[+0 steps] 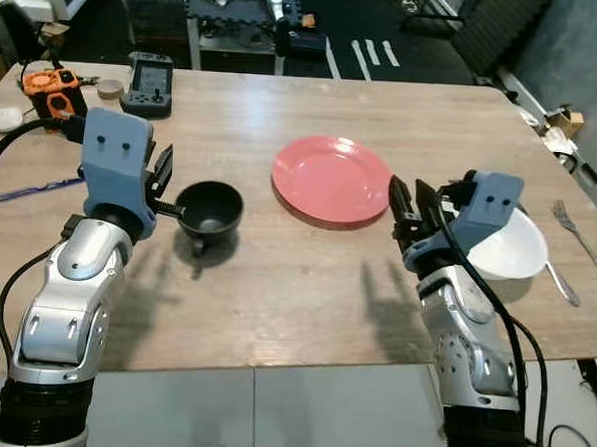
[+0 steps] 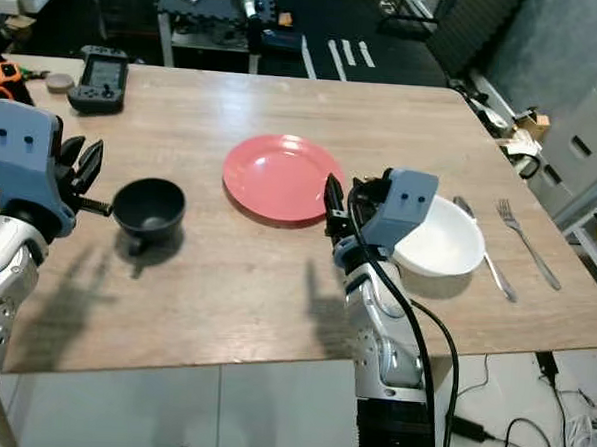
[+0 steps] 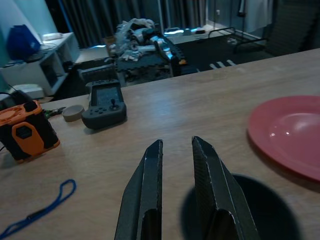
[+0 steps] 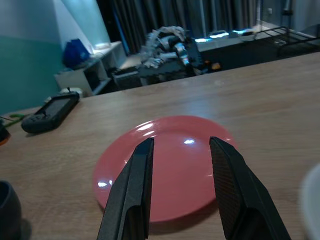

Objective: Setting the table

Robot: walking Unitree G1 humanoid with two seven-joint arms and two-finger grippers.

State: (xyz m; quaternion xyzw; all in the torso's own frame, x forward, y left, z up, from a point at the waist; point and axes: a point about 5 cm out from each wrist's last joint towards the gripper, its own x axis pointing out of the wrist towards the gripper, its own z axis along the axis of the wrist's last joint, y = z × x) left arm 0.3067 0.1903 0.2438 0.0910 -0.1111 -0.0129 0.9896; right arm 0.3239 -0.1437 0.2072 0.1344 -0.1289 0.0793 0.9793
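Observation:
A pink plate (image 1: 332, 178) lies in the middle of the wooden table (image 1: 304, 304). To its left stands a small black cup (image 1: 209, 211). My left gripper (image 1: 164, 172) hovers just left of the cup's rim, open by a narrow gap and holding nothing; in the left wrist view its fingers (image 3: 150, 170) stand above the cup (image 3: 260, 210). My right gripper (image 1: 410, 197) is open at the plate's right edge, and the plate (image 4: 165, 170) lies just ahead of it. A white bowl (image 1: 512, 250) sits behind the right wrist, with a spoon (image 1: 562, 283) and a fork (image 1: 582, 241) to its right.
A dark handheld game console (image 1: 148, 83), an orange device (image 1: 53, 92), a small tan disc (image 1: 110, 88) and a white puck (image 1: 6, 118) lie at the far left of the table. A blue cord (image 1: 30, 189) lies near my left arm. Furniture and clutter stand beyond the far edge.

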